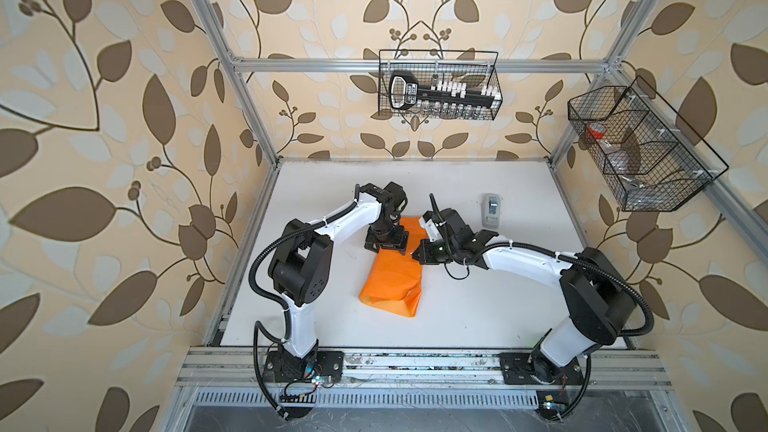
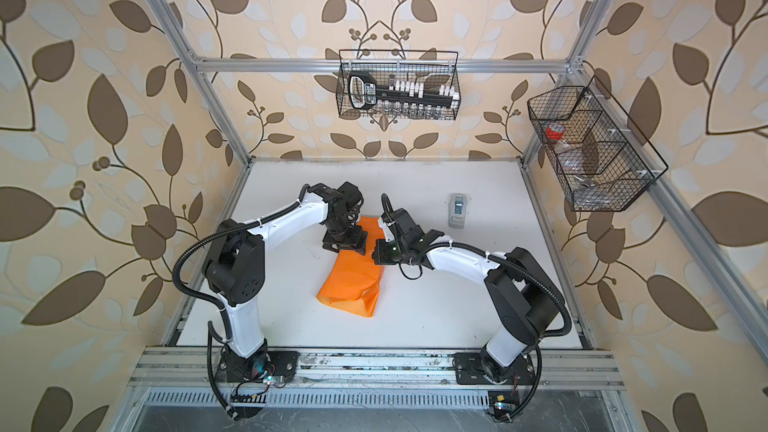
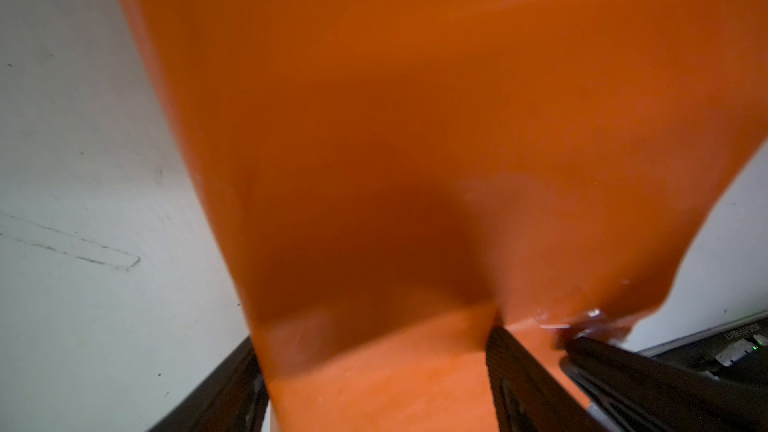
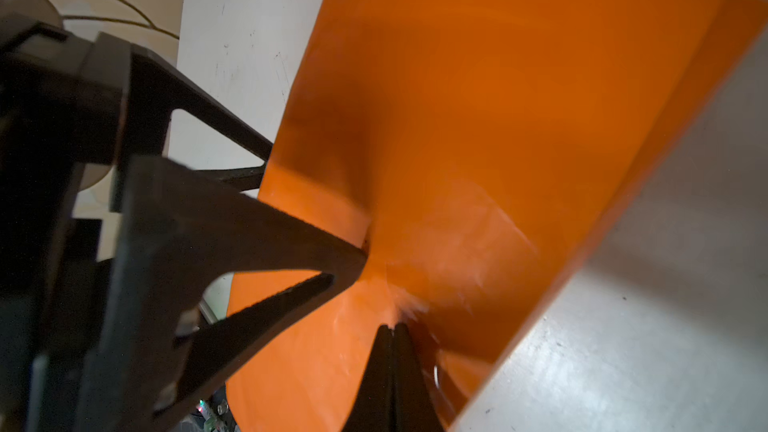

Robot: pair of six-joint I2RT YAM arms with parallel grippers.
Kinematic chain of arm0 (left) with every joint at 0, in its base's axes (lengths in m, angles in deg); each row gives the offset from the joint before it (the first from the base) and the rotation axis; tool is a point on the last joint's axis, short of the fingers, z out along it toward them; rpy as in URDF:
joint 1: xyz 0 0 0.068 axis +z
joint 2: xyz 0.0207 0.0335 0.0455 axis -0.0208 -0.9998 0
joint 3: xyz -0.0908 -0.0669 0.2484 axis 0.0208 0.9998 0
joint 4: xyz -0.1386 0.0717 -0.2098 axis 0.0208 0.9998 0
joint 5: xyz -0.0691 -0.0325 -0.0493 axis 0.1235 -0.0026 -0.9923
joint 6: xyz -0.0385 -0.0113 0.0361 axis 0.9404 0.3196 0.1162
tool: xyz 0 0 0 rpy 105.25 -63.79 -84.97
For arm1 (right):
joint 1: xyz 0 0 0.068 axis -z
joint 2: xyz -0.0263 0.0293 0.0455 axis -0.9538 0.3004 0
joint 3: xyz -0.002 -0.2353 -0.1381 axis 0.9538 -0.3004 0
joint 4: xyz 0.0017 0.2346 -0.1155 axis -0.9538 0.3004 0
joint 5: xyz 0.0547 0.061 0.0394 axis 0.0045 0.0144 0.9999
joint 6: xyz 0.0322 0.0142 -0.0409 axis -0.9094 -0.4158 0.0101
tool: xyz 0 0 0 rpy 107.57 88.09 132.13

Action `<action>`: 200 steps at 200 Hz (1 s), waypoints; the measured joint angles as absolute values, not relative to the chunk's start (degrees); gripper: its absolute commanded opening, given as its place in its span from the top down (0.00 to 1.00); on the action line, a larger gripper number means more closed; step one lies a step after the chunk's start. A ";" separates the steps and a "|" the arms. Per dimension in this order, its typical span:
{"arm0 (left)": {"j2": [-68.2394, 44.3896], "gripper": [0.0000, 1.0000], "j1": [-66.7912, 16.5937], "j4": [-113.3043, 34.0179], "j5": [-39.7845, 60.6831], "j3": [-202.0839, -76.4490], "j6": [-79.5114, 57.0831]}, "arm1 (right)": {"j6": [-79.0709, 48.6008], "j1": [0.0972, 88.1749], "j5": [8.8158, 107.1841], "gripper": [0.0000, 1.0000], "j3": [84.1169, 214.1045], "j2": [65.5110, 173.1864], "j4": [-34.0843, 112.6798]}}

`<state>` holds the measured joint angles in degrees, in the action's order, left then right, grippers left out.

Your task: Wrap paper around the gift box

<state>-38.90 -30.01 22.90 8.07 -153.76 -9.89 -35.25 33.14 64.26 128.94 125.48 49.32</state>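
Orange paper (image 1: pixel 392 280) lies on the white bench (image 1: pixel 478 305) between the two arms. It is folded into a long band that runs from under the grippers toward the front edge. In both top views its near end is loose and rumpled (image 2: pixel 353 288). The gift box does not show in any view. Whether it sits under the paper cannot be told.

Left gripper (image 1: pixel 386 249): points down onto the far part of the band. In the left wrist view its fingers (image 3: pixel 519 367) stand wide apart with the paper between them, one on each side of a flat, paper-covered top. In the right wrist view one fingertip (image 4: pixel 353 253) presses into the sheet and leaves a crease there. The grip is on the paper-covered form.

Right gripper (image 1: pixel 414 255): reaches in from the right, just beside the left gripper. In the right wrist view its fingers (image 4: pixel 399 367) are pressed together, with the tips touching the paper's surface. Whether anything thin lies between them cannot be told. A small clear, glossy scrap (image 3: pixel 586 315) sits on the paper at those tips.

Grey-white tape dispenser (image 1: pixel 491 210): stands on the bench well apart from the paper, behind the right arm.

Two wire baskets hang on the frame, one on the back rail (image 1: pixel 440 85) and one on the right rail (image 1: pixel 640 147).
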 measured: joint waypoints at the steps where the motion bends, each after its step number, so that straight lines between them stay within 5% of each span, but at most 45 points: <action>1: -38.90 0.21 -30.01 22.90 8.05 -153.76 -9.89 | -35.27 33.14 64.26 1.00 128.94 125.48 49.32; 125: -37.00 0.26 -31.78 26.77 8.64 -161.37 -9.14 | -35.47 33.17 64.02 1.00 127.15 125.26 45.60; 200: -34.68 0.60 -31.91 21.50 1.62 -156.74 -5.80 | -35.47 33.21 63.78 1.00 126.60 124.60 45.54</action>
<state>-34.68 -31.91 21.50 1.62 -156.74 -5.80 -35.47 33.21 63.78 126.60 124.60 45.54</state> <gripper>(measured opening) 0.425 0.047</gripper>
